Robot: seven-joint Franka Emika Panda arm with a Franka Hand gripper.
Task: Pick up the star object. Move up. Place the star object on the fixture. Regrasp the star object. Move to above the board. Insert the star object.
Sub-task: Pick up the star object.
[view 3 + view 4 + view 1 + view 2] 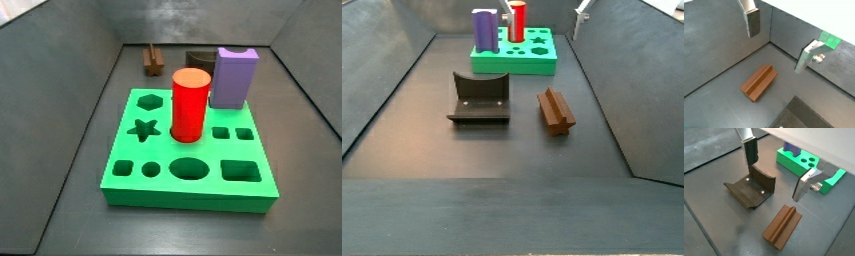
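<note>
The star object [782, 227] lies flat on the grey floor, below the gripper [774, 172] and between its two fingers, touching neither. The fingers [750, 153] are spread wide with nothing between them but air. The fixture [751, 187] sits just beside the star object, under one finger. Beyond the other finger stands the board [807, 164], carrying a red cylinder [190, 102] and a purple block [235, 77], well apart from the star object.
</note>
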